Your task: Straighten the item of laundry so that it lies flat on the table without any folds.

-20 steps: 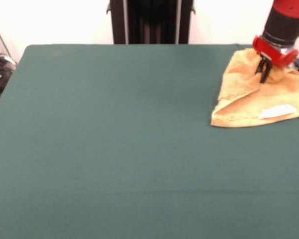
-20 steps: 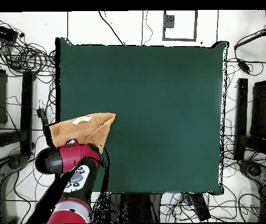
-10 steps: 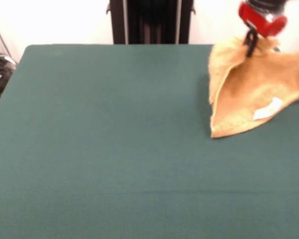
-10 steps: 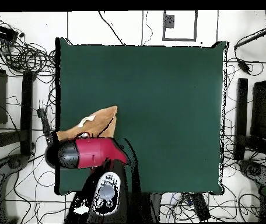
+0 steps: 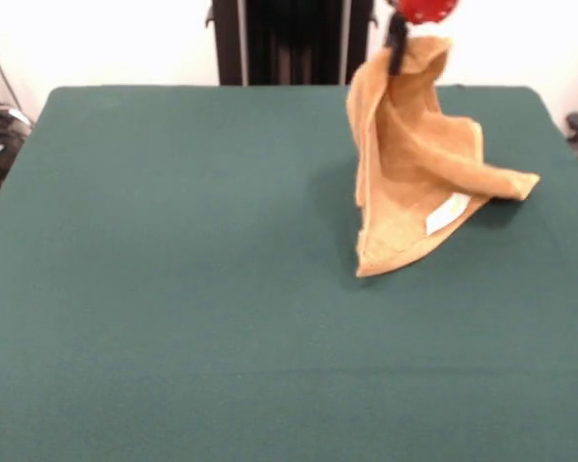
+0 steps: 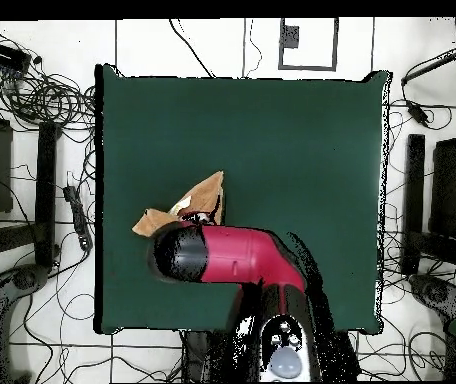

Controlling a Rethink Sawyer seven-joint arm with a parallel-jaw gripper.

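In the front view, the bare green table [image 5: 173, 318] is filling the lower part of the frame. Right of centre, the towel [image 5: 414, 183] is hanging in a draped cone, its lower edge and one corner at the right touching the cloth, its white label [image 5: 447, 214] showing low on the right fold. At the top edge, the gripper [image 5: 398, 43] is pinching the towel's peak, closed on it. In the overhead view, the red arm [image 6: 232, 255] is covering most of the towel [image 6: 204, 192].
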